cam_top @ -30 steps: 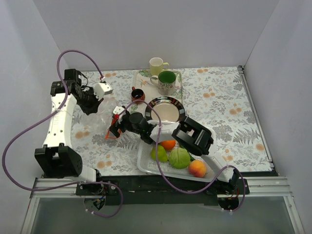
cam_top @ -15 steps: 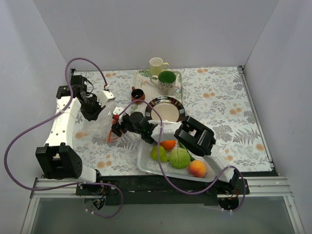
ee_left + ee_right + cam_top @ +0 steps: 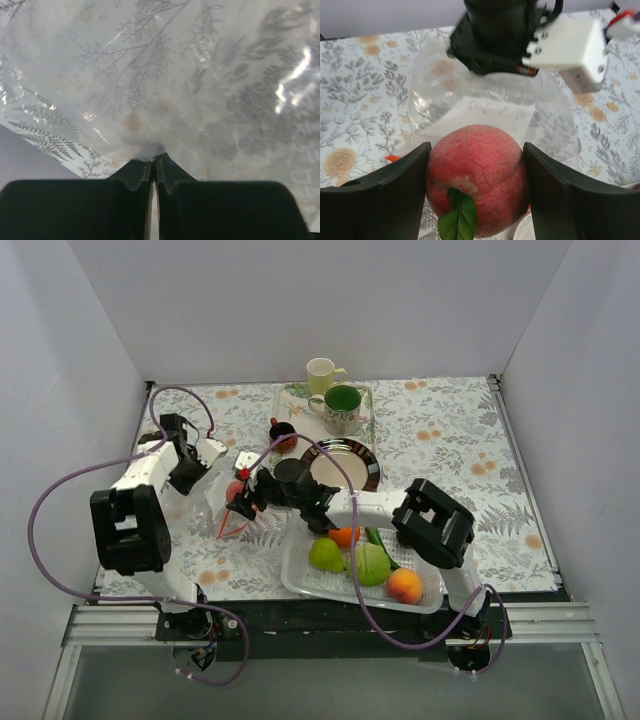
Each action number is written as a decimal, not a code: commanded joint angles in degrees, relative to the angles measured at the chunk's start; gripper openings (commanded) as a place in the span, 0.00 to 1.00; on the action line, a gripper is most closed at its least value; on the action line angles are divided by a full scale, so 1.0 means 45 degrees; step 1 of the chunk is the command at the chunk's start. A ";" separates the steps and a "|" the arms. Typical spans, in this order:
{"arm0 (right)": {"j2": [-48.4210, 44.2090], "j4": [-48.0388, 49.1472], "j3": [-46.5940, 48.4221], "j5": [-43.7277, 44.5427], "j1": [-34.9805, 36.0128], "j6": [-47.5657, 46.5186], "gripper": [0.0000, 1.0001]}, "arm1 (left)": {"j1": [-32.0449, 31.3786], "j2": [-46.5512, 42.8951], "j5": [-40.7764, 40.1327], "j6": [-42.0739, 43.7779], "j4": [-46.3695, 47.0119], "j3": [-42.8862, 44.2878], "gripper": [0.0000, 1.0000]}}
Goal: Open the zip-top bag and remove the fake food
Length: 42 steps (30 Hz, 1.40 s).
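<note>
Beside the bag, right gripper clamps the apple across its round sides, left gripper pinches bag film, fully closed; apple may squirt loose, or film slip.

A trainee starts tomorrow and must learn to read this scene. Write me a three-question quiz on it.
1. True or false: the left gripper is shut on the crinkly clear plastic zip-top bag.
2. What sits between the right gripper's fingers? A. the pinkish-red plastic apple B. a green plastic pear C. a white mug
3. Which fake fruit lies at the near right corner of the white perforated plastic basket?
Key: 1 true; 2 A; 3 the orange-pink plastic peach.
</note>
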 commanded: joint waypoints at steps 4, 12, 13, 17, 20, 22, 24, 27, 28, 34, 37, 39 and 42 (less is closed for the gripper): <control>-0.3532 -0.3490 -0.0899 -0.0162 0.0037 -0.0401 0.02 | 0.0346 0.1278 -0.0476 -0.2159 0.1067 0.1458 0.00; -0.9156 -0.7345 -0.4060 0.3939 -0.0198 0.0475 0.01 | 0.0307 0.0694 0.2332 -0.3839 -0.0007 0.1538 0.05; -0.9645 -0.7579 -0.4954 0.4252 -0.0198 0.0613 0.01 | 0.0288 0.0596 0.2512 -0.3917 0.0129 0.1304 0.04; -1.2103 -0.9179 -0.6659 0.6260 -0.0237 0.1355 0.01 | 0.0132 0.0263 0.3156 -0.4230 0.0091 0.0912 0.00; -1.3335 -1.0021 -0.7828 0.7647 -0.0334 0.2059 0.01 | 0.0093 0.0068 0.3548 -0.4386 0.0169 0.0678 0.00; -1.3769 -1.0666 -0.8222 0.8061 -0.0490 0.2429 0.12 | 0.0092 -0.0127 0.3839 -0.4503 0.0208 0.0638 0.00; -1.4258 -1.0920 -0.8847 0.8842 -0.0704 0.2976 0.19 | 0.0093 -0.0244 0.4036 -0.4601 0.0208 0.0657 0.00; -1.4610 -1.1136 -0.9240 0.9060 -0.1347 0.3368 0.59 | 0.0053 -0.0440 0.4290 -0.4757 0.0150 0.0813 0.08; -1.4688 -1.1213 -0.9221 0.9001 -0.1466 0.3427 0.77 | 0.0073 -0.0440 0.4329 -0.4796 0.0034 0.0872 0.19; -1.4533 -1.1565 -0.8207 0.8669 -0.1526 0.3642 0.98 | 0.0053 -0.0752 0.4388 -0.4816 -0.0182 0.1360 0.98; -1.4202 -1.2091 -0.7408 0.8825 -0.1507 0.3934 0.98 | 0.0054 -0.0909 0.4525 -0.5069 -0.0260 0.1710 0.98; -1.4064 -1.2736 -0.6938 0.9098 -0.1526 0.4129 0.98 | 0.0073 -0.0948 0.4700 -0.5322 -0.0377 0.1906 0.98; -1.4024 -1.3554 -0.6020 0.9157 -0.1526 0.4306 0.98 | 0.0092 -0.0948 0.4973 -0.5557 -0.0826 0.2453 0.98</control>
